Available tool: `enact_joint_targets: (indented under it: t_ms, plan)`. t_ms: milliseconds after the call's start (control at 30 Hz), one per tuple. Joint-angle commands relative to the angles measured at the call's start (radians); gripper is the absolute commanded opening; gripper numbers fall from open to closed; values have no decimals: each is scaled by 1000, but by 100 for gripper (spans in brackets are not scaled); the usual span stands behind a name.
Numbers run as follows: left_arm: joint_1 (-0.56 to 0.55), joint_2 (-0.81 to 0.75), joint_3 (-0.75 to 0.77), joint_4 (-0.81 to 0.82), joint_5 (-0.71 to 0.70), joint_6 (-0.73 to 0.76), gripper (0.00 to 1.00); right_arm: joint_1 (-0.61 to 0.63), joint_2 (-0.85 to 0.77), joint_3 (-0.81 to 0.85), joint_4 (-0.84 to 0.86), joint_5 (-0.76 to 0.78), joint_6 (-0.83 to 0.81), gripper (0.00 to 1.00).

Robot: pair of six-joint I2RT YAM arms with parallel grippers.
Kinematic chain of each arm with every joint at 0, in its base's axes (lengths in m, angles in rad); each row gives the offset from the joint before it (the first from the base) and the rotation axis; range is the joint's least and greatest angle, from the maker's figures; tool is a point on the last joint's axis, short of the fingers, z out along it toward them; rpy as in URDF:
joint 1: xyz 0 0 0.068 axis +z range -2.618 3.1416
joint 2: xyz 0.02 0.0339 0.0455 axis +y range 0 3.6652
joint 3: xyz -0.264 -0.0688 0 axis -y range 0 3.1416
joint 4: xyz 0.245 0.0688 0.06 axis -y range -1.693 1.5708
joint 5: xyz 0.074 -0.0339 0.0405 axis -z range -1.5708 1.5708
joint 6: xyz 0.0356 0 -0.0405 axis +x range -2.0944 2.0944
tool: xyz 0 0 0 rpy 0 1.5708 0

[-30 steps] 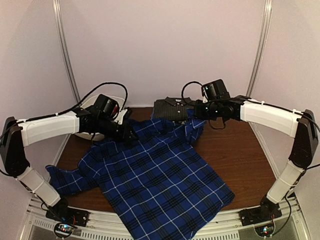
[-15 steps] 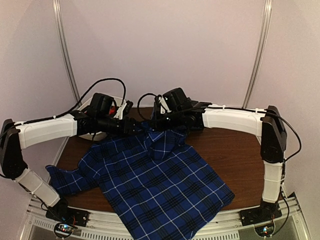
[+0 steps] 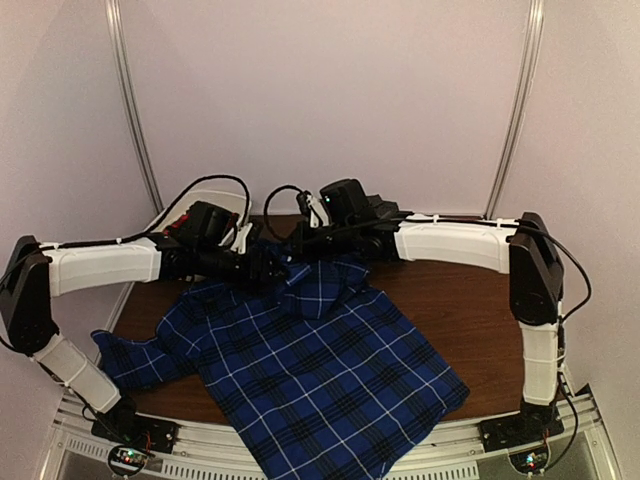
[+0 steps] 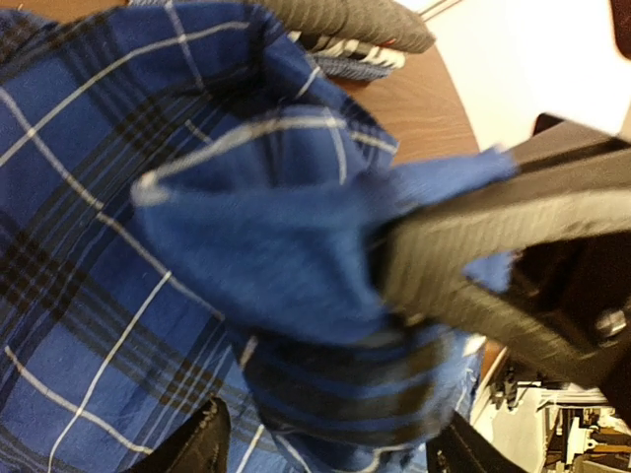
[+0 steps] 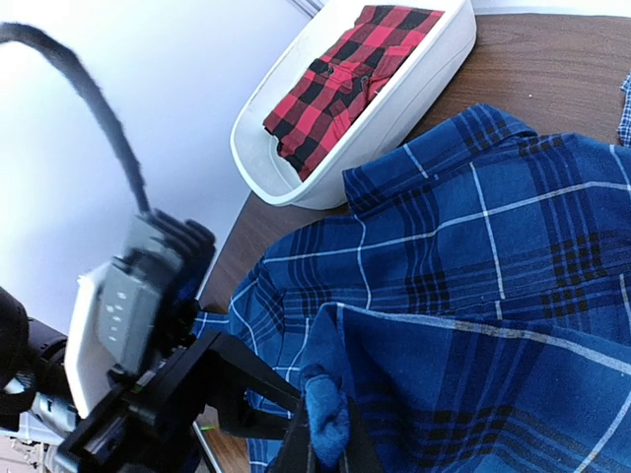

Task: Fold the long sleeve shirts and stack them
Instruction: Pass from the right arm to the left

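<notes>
I've swung the right end effector (image 5: 322, 445) left, clamped on a far-edge fold of the blue-and-black plaid shirt (image 3: 330, 370), which lies spread across the tabletop (image 3: 470, 290). The left end effector (image 4: 335, 448) has just spread apart beside that fold. Probably regrasping, so folding's barely begun.

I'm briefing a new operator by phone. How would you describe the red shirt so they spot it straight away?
Start at the big blue plaid shirt spread over the table. At the far left beside it sits a white tub. Folded inside lies the red-and-black plaid shirt, the only red cloth in view.
</notes>
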Motion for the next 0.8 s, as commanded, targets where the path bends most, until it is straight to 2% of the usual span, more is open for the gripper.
enact_joint_targets:
  t_ms: [0,167,267,433,700,767]
  plan:
    - [6,-30,-53,31,-34,-37,72,9,15,2,84,-56,43,0]
    - [6,-17,-100,112,12,-49,75,10,33,-28,114,-109,86,0]
    - [5,6,-100,143,45,-53,75,9,36,-50,158,-125,106,0]
    - [3,16,-105,151,37,-64,72,9,63,-43,138,-149,102,0]
    - [3,28,-124,183,40,-86,56,7,95,-11,124,-191,98,0]
    - [3,29,-125,207,45,-92,50,7,90,-15,123,-192,99,0]
